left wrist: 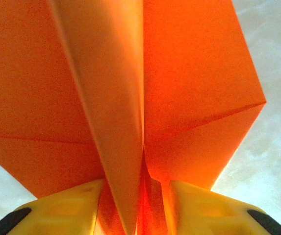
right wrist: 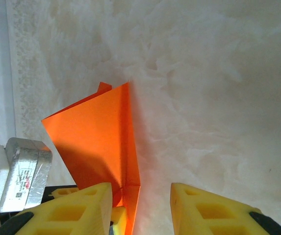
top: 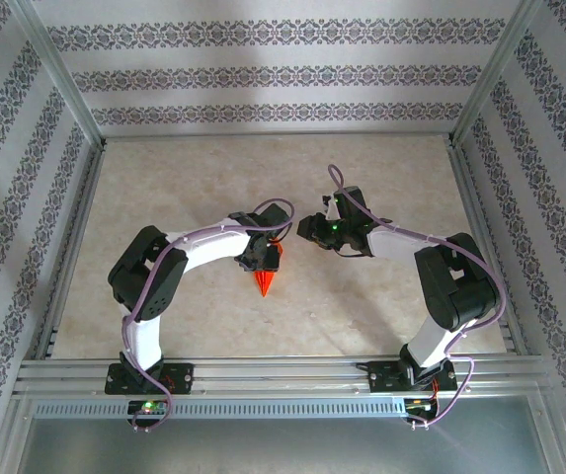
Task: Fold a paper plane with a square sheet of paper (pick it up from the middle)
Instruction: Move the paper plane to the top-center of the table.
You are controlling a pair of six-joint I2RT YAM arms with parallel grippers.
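The paper plane is plain orange-red with no print or marking. In the top view it lies near the middle of the table, its pointed nose towards the arms' bases and its tail under the left gripper.

The left wrist view shows the plane close up. The raised centre fold runs down into the left gripper, and a wing spreads flat on each side. The yellow fingers stand part-way apart astride that fold, with paper layers filling the gap. Whether they press the paper cannot be told.

The right gripper sits just beside the left one, towards the table's right side. In its wrist view the right gripper has its jaws spread, with bare table between them. The folded edge of the plane reaches in beside one finger; the other is clear of it. Contact there cannot be judged.

Only the right wrist view shows the single piece of writing. It is a small label with a red mark on a silver block at the left edge, too small to read. The top view shows the patterned wallpaper around the table, and the right wrist view a strip of it.
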